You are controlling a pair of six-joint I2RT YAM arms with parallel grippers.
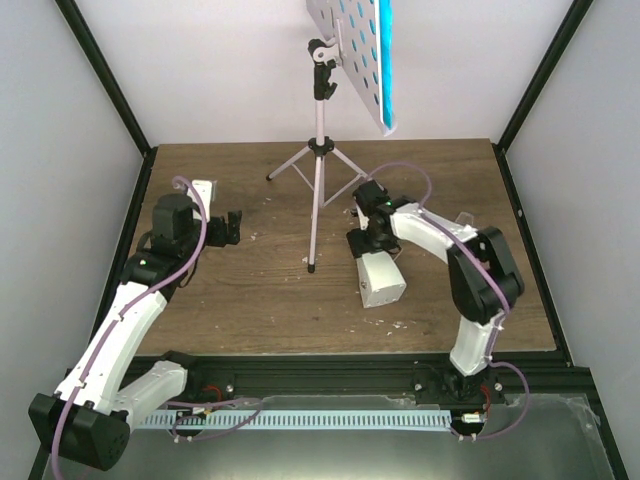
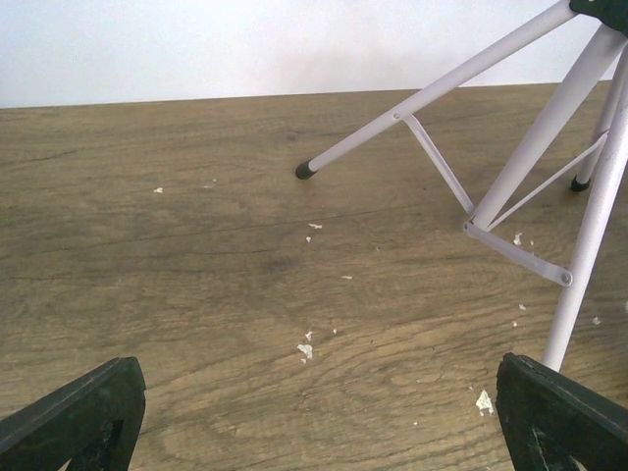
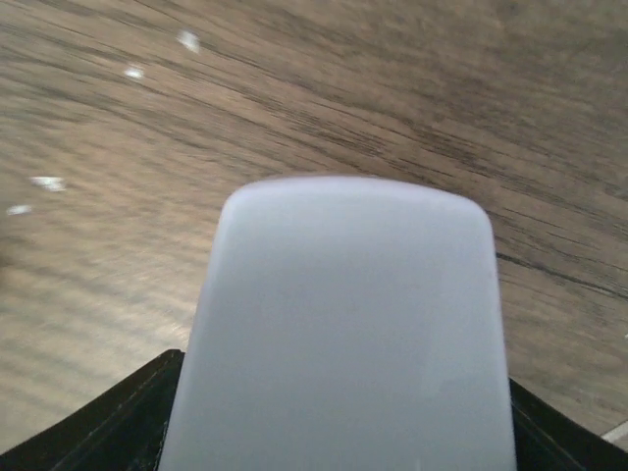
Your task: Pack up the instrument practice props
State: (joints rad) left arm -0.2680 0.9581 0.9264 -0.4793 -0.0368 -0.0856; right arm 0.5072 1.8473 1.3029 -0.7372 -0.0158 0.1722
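The right claw (image 3: 339, 427) straddles the small white pyramid metronome (image 3: 343, 314), with one black finger low against each flank. The fingers look pressed to its sides, but I cannot tell whether they are truly clenched on it. The metronome is just above the brown wood-grain worktop (image 1: 250, 300), right of centre and near the closest foot of the pale pink-white music stand with perforated desk and thin tripod legs (image 1: 318, 150).

To pick it up well, I judge the fingers should seat squarely on two opposite flat faces, since a tapered body can squirt out of a loose pinch. The grip should be firm before any further lift, and the lift should go straight up, clear of that tripod leg.

Further left, the left claw (image 1: 232, 228) is released, jaws wide, hovering above the wood beside the stand's left leg. The teal-covered booklet of white sheet music (image 1: 385, 70) rests on the stand's desk at the far side.
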